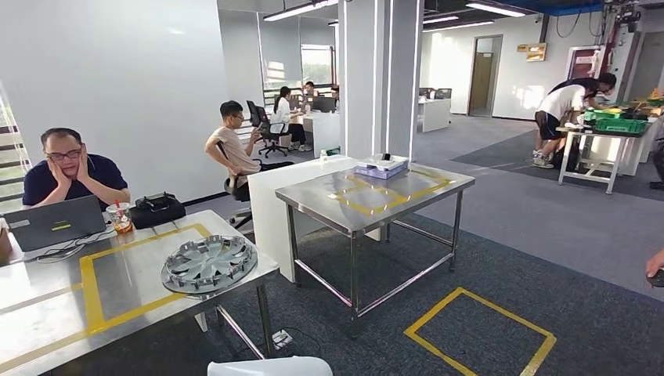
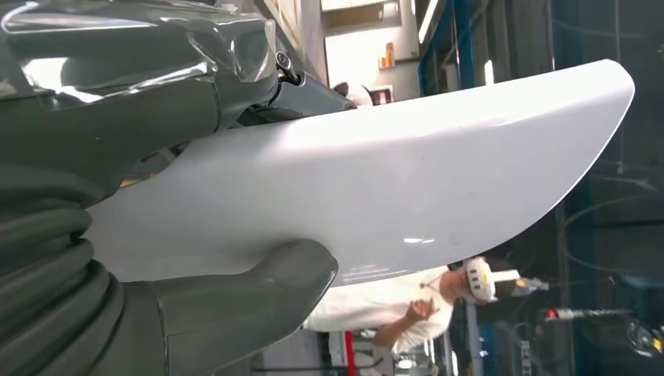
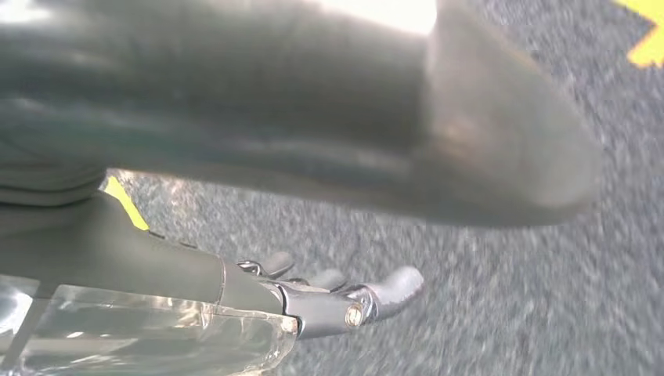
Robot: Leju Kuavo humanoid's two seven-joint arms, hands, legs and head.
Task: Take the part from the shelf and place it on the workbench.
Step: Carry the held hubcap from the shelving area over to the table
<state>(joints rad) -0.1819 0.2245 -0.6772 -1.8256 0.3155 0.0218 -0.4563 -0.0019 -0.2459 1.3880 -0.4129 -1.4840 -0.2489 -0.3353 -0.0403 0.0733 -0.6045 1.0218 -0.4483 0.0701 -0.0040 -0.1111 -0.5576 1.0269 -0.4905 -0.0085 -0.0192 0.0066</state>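
My left hand [image 2: 102, 133] grips a white, smooth, curved part [image 2: 407, 172], thumb on one face and fingers on the other. The top of that part [image 1: 270, 366] peeks in at the bottom edge of the head view. Ahead stands a steel workbench [image 1: 407, 205] marked with a yellow tape square. A second steel workbench [image 1: 47, 313] with yellow tape is at the near left and carries a silver hubcap [image 1: 210, 264]. My right hand [image 3: 156, 258] hangs over grey carpet with its fingers [image 3: 384, 291] stretched out and nothing in it.
A seated person [image 1: 69, 174] works at a laptop [image 1: 55, 222] on the left bench, beside a black bag [image 1: 156, 209] and a drink cup [image 1: 120, 218]. A pale box [image 1: 380, 167] lies on the far bench. A yellow floor square [image 1: 479, 333] is at right, with a person's hand [image 1: 654, 266] at the edge.
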